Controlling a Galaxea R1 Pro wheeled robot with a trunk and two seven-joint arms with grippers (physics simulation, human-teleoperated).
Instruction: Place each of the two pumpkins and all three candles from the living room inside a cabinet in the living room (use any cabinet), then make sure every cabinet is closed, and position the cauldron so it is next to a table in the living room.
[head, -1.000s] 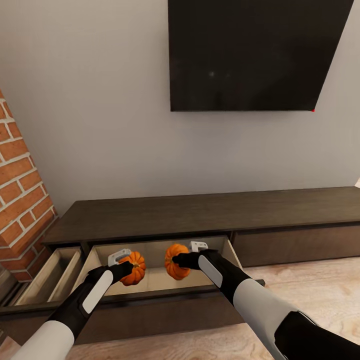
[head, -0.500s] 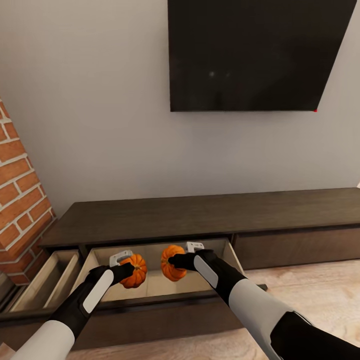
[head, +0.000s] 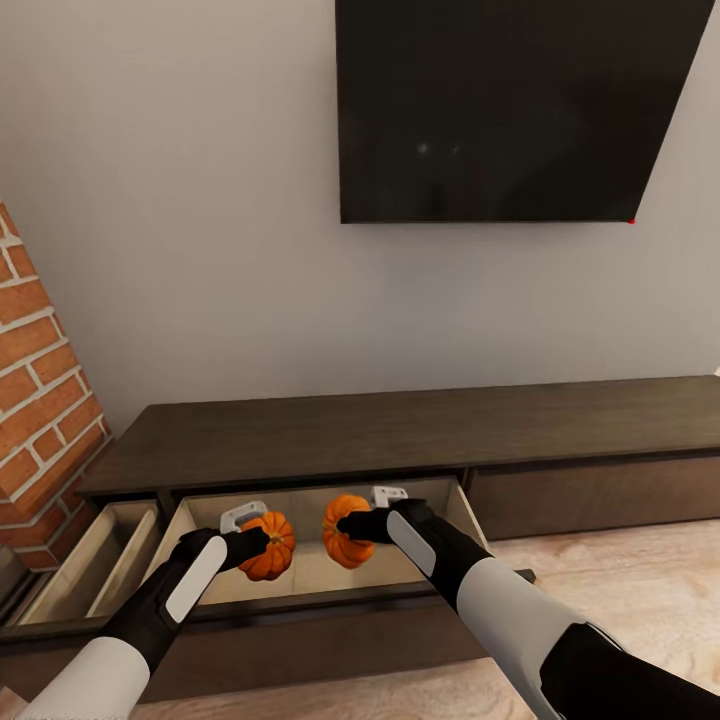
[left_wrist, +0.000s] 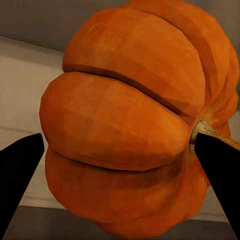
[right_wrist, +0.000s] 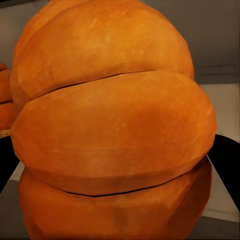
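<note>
Pumpkins (head: 270, 545) held roughly upright, stems (left_wrist: 207, 131) up

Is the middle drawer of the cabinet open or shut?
Open: the middle drawer is pulled out of the cabinet, its tan inside showing.

Orange ribbed pumpkins (head: 268, 545); dark-brown cabinet (head: 400, 430), seemingly tan inside.

Each arm has a white upper segment followed by a black forearm carrying an elongated white inset panel. The left gripper (head: 252, 545) and right gripper (head: 352, 523) are black, each topped by a light grey bracket, possibly a camera mount. In the left wrist view, the fingers (left_wrist: 17, 172) appear as plain matte-black tapered blades.
</note>
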